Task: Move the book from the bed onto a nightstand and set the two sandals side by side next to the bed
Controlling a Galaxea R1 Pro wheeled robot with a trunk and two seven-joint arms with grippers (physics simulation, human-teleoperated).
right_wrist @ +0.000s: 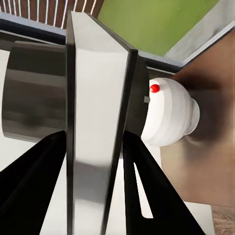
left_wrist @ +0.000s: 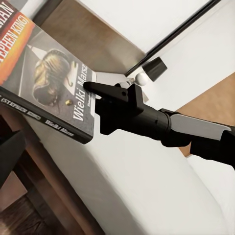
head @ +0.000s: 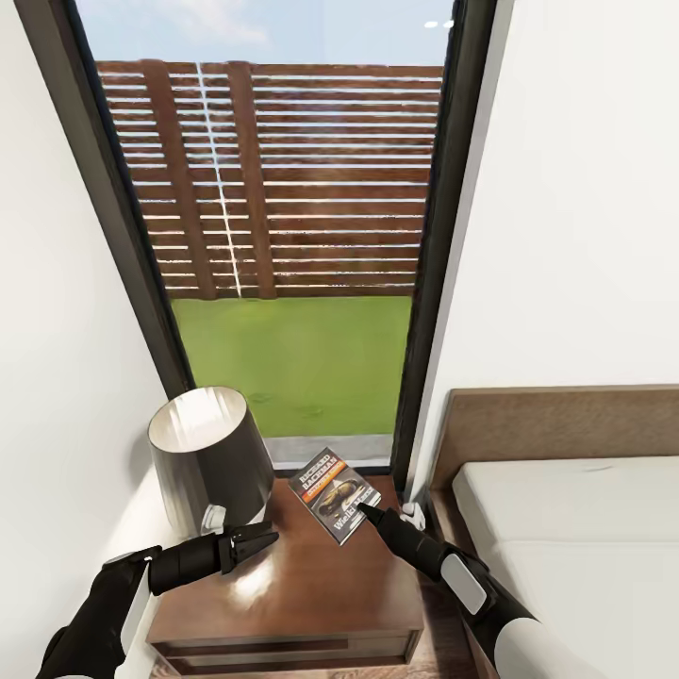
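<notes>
The book (head: pixel 335 493), dark-covered with white lettering and an orange band, is over the back right part of the nightstand (head: pixel 311 585). My right gripper (head: pixel 363 511) is shut on its near edge. The right wrist view shows the book (right_wrist: pixel 98 122) edge-on between both fingers. From the left wrist, the book (left_wrist: pixel 49 78) looks slightly tilted in the right gripper (left_wrist: pixel 90 87); I cannot tell whether it rests on the wood. My left gripper (head: pixel 255 545) hovers open over the nightstand's left half, holding nothing. The bed (head: pixel 575 528) lies to the right. The sandals are out of view.
A lamp (head: pixel 203 457) with a dark shade and white base (right_wrist: pixel 171 115) stands on the nightstand's back left, close to my left gripper. A tall dark-framed window (head: pixel 292 283) is behind, with white walls on both sides. The bed's headboard (head: pixel 566 424) flanks the nightstand.
</notes>
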